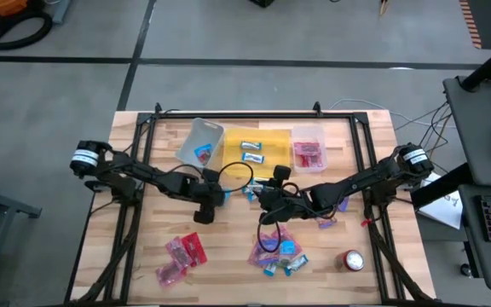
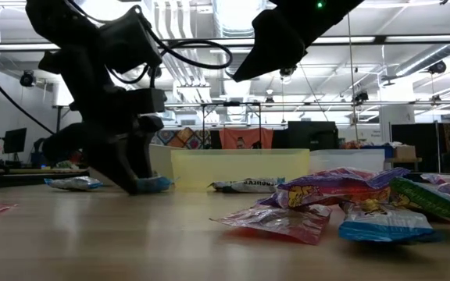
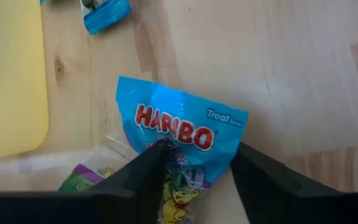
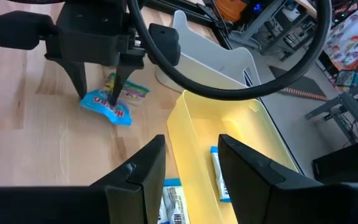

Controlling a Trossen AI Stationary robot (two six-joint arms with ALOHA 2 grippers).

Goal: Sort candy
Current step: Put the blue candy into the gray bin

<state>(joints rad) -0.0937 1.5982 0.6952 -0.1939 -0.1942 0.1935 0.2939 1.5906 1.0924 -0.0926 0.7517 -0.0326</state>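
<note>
Item: candy-sorting station, 1 wooden desk (image 1: 228, 247), 2 dark arms.

Bins (3, far side of desk): clear bin (image 1: 199, 141) w/ 1 blue piece inside; yellow bin (image 1: 247, 153) w/ 2 blue-and-white pieces; pink bin (image 1: 309, 148) w/ red pieces.

Loose stock: red-pink packs (image 1: 181, 256) near the front left; mixed heap (image 1: 278, 249) front centre; round red-silver can (image 1: 351, 260) front right (not candy, leave alone).

Left pincer (image 1: 206, 210): down at desk level just in front of the clear and yellow bins, jaws apart, straddling a blue Haribo packet (image 3: 182, 127) that lies flat on the wood w/ a green-yellow wrapper (image 3: 89, 174) tucked beside it. Fingers stand on either side of the packet; not clamped yet, by the look of it.

Right pincer (image 4: 191, 168): parked mid-desk by the yellow bin's near end, jaws apart, nothing between them.

Step in hand (judgement): picking the blue packet. Next move calls for closing on it w/o snagging the green wrapper, lifting, then carrying it to the bin w/ matching blue pieces.

View notes: left wrist view gives the packet's print and the jaw straddle. Right wrist view shows the left pincer's tips meeting the packet from outside. Low view hides the packet mostly behind the pincer but shows tips at desk level. High view gives all 3 bins.
</note>
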